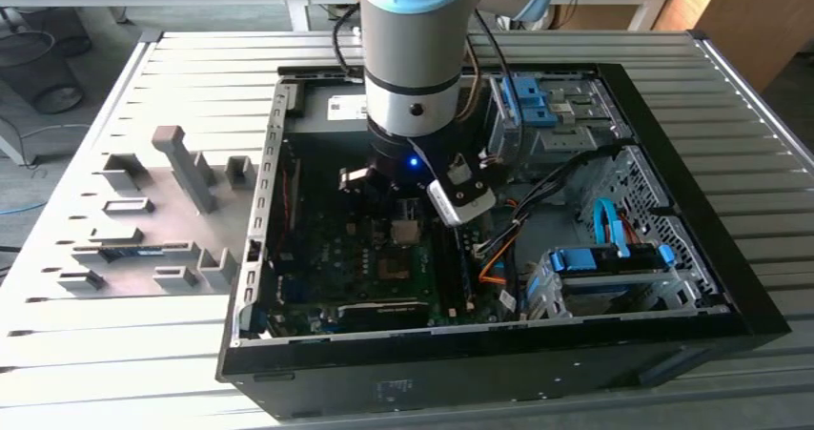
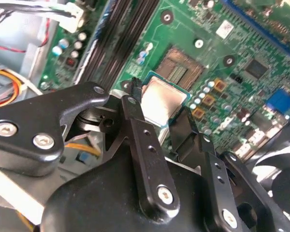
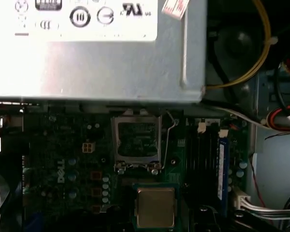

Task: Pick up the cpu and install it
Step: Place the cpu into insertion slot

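Exterior view, from its left: a grey slotted fixture [image 1: 178, 225] lies on the slatted metal table [image 1: 738, 96] near the table's left edge, with a thin blue-green memory stick [image 1: 133, 252] lying in one of its slots. Just beside the fixture, over the table's middle, an open black computer case [image 1: 509, 373] lies on its side with the green motherboard [image 1: 343, 258] facing up. The silver-and-blue arm [image 1: 410, 58] comes straight down into the case. Its last segments are vertical and its wrist is low over the middle of the motherboard, with a small blue light lit on it. Farther toward the exterior view's right, a drive cage with blue tabs [image 1: 598, 273] sits against the case's right wall. In the second wrist view the gripper [image 2: 159, 108] points down at the board. Its two black fingers [image 2: 145, 145] are closed in on opposite edges of the cpu [image 2: 164, 99] and grasp it. The chip has its silvery top up and a green border showing around it. In the first wrist view the cpu is over the board just beside one edge of the socket [image 3: 137, 140], whose metal frame and thin lever wire are visible. The grey power supply box [image 3: 96, 67] lies along the socket's far edge, and a blue memory module [image 3: 221, 164] stands in a slot to one side of the socket.
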Tool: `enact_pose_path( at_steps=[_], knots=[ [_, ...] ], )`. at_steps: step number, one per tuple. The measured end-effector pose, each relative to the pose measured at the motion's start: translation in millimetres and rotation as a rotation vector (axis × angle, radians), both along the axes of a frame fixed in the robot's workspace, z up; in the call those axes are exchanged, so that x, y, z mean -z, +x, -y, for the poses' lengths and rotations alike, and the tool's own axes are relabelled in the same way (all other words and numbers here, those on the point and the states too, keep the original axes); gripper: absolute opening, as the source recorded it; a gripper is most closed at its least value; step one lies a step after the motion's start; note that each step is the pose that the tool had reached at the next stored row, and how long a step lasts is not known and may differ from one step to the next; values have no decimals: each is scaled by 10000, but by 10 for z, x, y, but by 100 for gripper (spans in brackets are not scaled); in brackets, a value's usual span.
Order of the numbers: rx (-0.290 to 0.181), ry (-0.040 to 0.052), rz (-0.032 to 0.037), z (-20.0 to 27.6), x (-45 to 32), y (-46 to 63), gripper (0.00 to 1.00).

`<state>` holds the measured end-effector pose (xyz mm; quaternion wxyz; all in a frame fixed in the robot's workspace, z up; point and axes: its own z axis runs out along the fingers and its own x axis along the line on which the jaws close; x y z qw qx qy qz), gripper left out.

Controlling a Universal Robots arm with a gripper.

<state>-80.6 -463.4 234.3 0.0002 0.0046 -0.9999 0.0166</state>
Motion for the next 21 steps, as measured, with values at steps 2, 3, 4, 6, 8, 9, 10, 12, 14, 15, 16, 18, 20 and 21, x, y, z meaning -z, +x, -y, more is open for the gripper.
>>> enact_pose_path(
  at_steps=[2,3,4,6,8,9,10,12,14,15,16,18,20,21],
  knots=[
    [1,2,1,46,37,-18,47],
    [2,0,0,68,56,-28,47],
    [2,1,1,86,74,-32,47],
    [1,4,2,110,110,-38,47],
    [-4,1,1,116,147,-39,47],
    [-18,0,0,118,165,-40,47],
    [-43,2,1,119,183,-40,47],
    [-137,2,1,120,219,-47,47],
    [-210,2,1,119,251,-59,47],
    [-221,2,1,119,266,-69,47],
    [-221,1,0,120,277,-85,47],
    [-220,2,1,119,299,-108,47],
    [-222,2,1,119,319,-112,47],
    [-223,2,0,120,330,-113,47]
  ],
)
